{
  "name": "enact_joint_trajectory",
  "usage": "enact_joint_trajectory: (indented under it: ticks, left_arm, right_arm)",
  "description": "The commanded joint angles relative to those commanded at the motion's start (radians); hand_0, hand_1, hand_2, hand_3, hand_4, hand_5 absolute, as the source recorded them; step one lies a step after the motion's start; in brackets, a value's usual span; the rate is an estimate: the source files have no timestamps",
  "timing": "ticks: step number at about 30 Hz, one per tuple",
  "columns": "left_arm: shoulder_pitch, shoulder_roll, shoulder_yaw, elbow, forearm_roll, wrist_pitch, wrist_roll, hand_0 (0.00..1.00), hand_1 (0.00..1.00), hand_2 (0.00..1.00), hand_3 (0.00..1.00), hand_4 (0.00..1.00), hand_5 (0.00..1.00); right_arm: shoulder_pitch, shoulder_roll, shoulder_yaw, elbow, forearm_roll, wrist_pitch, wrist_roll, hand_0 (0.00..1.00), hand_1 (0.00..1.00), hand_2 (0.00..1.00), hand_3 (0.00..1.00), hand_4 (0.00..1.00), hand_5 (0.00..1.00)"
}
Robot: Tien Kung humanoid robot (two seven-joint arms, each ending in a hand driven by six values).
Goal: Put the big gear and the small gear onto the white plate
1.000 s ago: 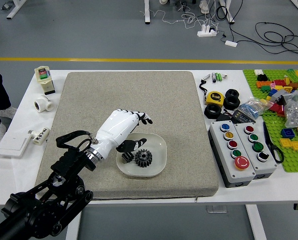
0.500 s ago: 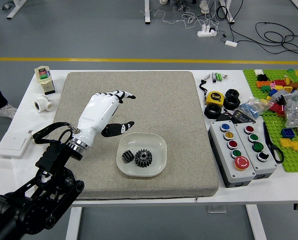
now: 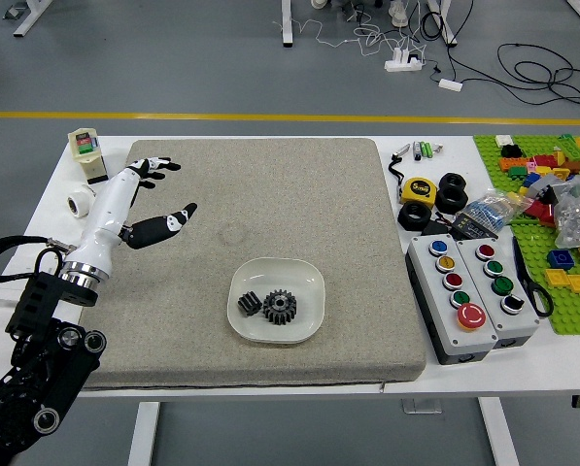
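The big gear (image 3: 280, 307) and the small gear (image 3: 250, 303) both sat on the white plate (image 3: 274, 271), which lay on the grey-beige mat (image 3: 299, 204), toward five o'clock from the mat's middle. The big gear rested flat near the plate's center, its hole facing up. The small one was just beside it at nine o'clock, apparently tipped onto its side, though so dark a shape was hard to read.

The left hand (image 3: 124, 204), white-shelled with black fingers (image 3: 158, 166), was at ten o'clock from the plate and well apart from it, above the mat's left edge. It was wide open and had hold of nothing: the fingers reached toward three o'clock, slightly bent, and the thumb stood well away from them, aimed at two.

At three o'clock from the plate, past the mat, were two button boxes (image 3: 447, 312) (one with a fat red button (image 3: 470, 316)). At about one to two o'clock lay a yellow tape measure (image 3: 419, 190) with black rings (image 3: 414, 216) beside it, and farther right a green baseplate (image 3: 573, 316) bore colored bricks.
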Motion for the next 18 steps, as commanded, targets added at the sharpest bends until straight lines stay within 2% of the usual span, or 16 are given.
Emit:
enact_joint_trajectory:
  ticks: [3, 4, 6, 9, 10, 18]
  left_arm:
    - [0.006, 0.002, -0.011, -0.004, -0.124, -0.064, 0.039, 0.643, 0.701, 0.800, 0.657, 0.773, 0.452]
    - [0.008, 0.004, -0.015, -0.005, -0.169, -0.093, 0.057, 0.701, 0.710, 0.812, 0.712, 0.795, 0.616]
    - [0.010, 0.007, -0.021, -0.007, -0.249, -0.129, 0.076, 0.701, 0.710, 0.812, 0.712, 0.795, 0.616]
    - [0.013, 0.008, -0.025, -0.009, -0.372, -0.153, 0.083, 0.701, 0.710, 0.812, 0.712, 0.795, 0.616]
    - [0.014, 0.007, -0.027, -0.009, -0.418, -0.159, 0.087, 0.739, 0.732, 0.829, 0.781, 0.825, 0.758]
    - [0.017, 0.006, -0.038, -0.001, -0.756, -0.164, 0.084, 0.751, 0.747, 0.834, 0.790, 0.830, 0.789]
  right_arm:
    - [0.000, 0.001, 0.000, 0.000, 0.001, -0.001, 0.000, 0.600, 0.609, 0.697, 0.563, 0.758, 0.710]
    - [0.000, 0.001, 0.000, 0.000, 0.002, -0.001, 0.000, 0.600, 0.609, 0.697, 0.563, 0.758, 0.709]
    - [0.000, 0.001, 0.000, 0.000, 0.002, -0.001, -0.001, 0.600, 0.609, 0.697, 0.563, 0.758, 0.709]
    - [0.000, 0.001, 0.000, 0.000, 0.001, -0.001, -0.001, 0.600, 0.609, 0.697, 0.563, 0.758, 0.709]
    - [0.000, 0.001, -0.001, 0.000, 0.001, -0.001, -0.001, 0.600, 0.609, 0.697, 0.563, 0.759, 0.708]
    - [-0.001, 0.002, -0.002, 0.000, 0.004, -0.001, -0.001, 0.600, 0.609, 0.697, 0.563, 0.759, 0.708]
